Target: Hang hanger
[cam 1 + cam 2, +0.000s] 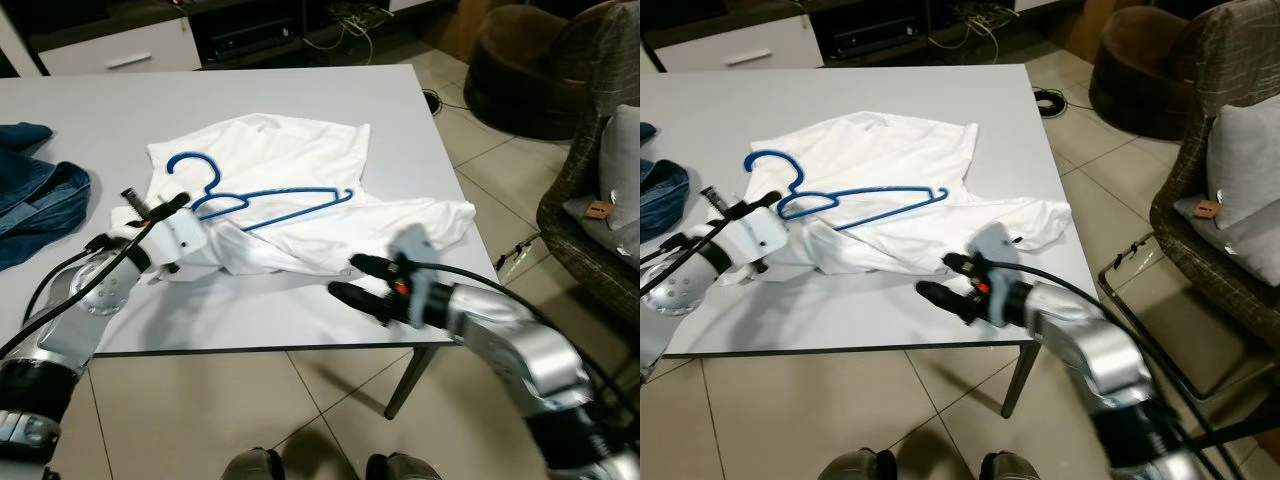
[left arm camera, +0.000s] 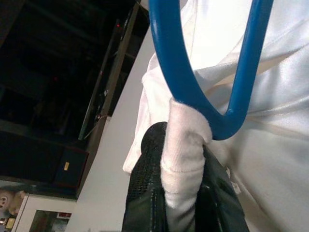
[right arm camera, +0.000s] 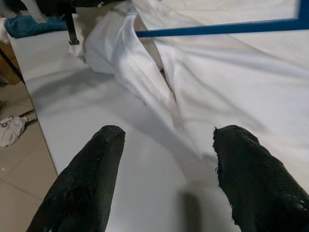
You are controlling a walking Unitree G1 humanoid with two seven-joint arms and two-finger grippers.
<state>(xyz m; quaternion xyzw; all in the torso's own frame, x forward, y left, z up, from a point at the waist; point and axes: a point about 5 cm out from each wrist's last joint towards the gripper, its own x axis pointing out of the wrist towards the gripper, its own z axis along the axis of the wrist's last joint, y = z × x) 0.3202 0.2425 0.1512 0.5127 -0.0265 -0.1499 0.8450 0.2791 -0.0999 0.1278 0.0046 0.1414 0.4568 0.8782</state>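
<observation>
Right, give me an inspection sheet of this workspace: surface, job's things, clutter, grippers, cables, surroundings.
Surface: white table, tiled floor below.
Job's things: blue hanger lying on a crumpled white shirt; the hanger is partly inside the shirt.
Clutter: blue jeans at the table's left edge.
Grippers: left gripper shut on a fold of shirt next to the hanger's lower bend; right gripper open, low over the bare table just short of the shirt's near edge.
Cables: black cables along both arms; a tangle of wires on the floor beyond the table.
Surroundings: armchair with a grey cushion on the right, brown beanbag behind, low cabinet at the far wall.
</observation>
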